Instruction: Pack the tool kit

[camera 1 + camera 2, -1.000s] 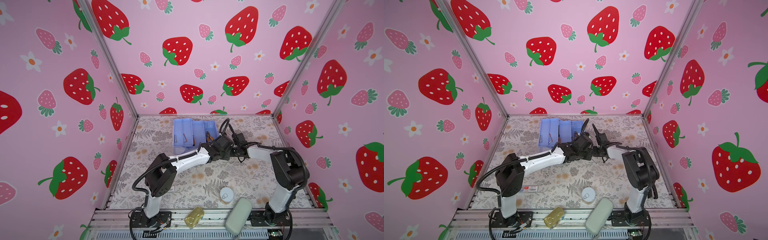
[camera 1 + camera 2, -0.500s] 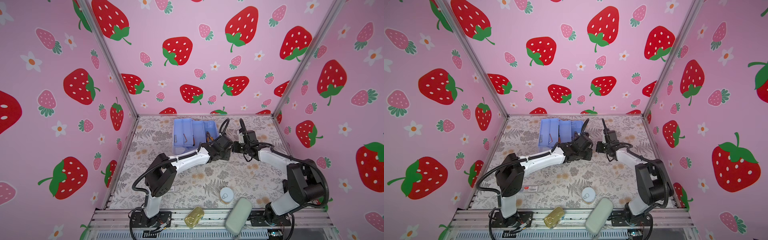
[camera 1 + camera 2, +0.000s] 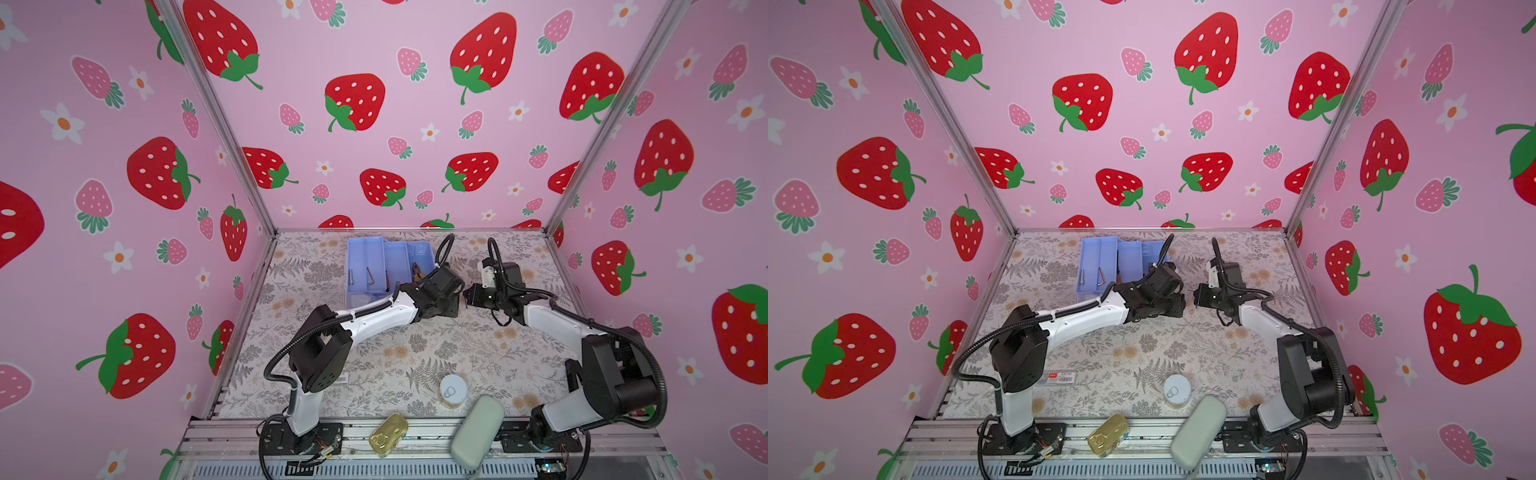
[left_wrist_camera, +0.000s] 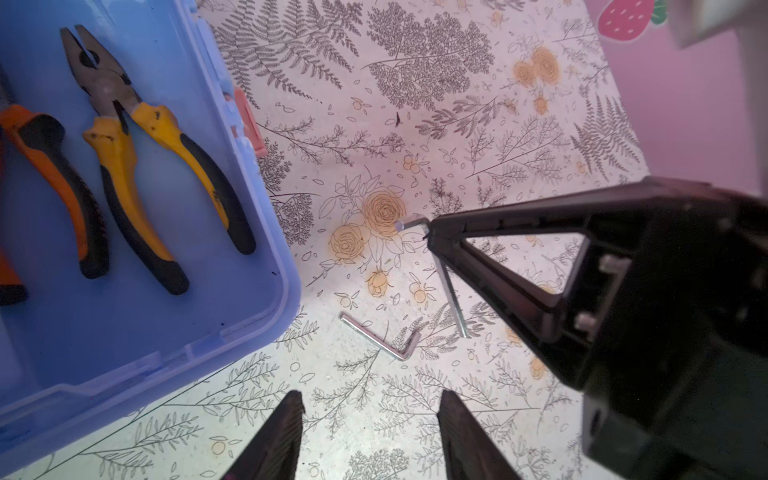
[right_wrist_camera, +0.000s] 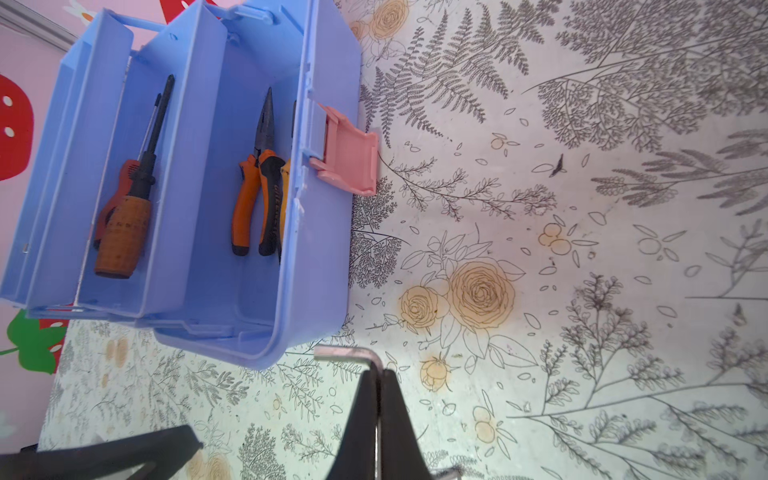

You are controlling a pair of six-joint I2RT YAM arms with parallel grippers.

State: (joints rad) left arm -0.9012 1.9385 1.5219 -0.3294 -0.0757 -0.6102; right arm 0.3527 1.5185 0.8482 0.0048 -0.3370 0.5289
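Note:
The tool kit (image 3: pixel 365 257) (image 3: pixel 1100 257) stands open at the back of the table, its blue trays fanned out and its pink latch (image 5: pixel 349 158) hanging down. Yellow pliers (image 4: pixel 137 166) and orange pliers (image 5: pixel 257 187) lie in its base (image 4: pixel 286 270), and screwdrivers (image 5: pixel 137 187) lie in a tray. My right gripper (image 5: pixel 376 374) (image 4: pixel 430 237) (image 3: pixel 467 296) is shut on an L-shaped hex key (image 5: pixel 345 353) (image 4: pixel 411 222) just right of the box. My left gripper (image 4: pixel 370 399) (image 3: pixel 452 305) is open and empty, over a second hex key (image 4: pixel 374 340) lying on the mat.
A round can (image 3: pixel 453 390) stands at the front of the mat. A gold tin (image 3: pixel 388 434) and a grey-green case (image 3: pixel 478 430) rest on the front rail. A small flat clear case with a red label (image 3: pixel 1061 377) lies behind the left arm's base.
My left gripper's jaws have opened wider. The right arm has swung its elbow out to the right and drawn its gripper a little away from the left one, still shut.

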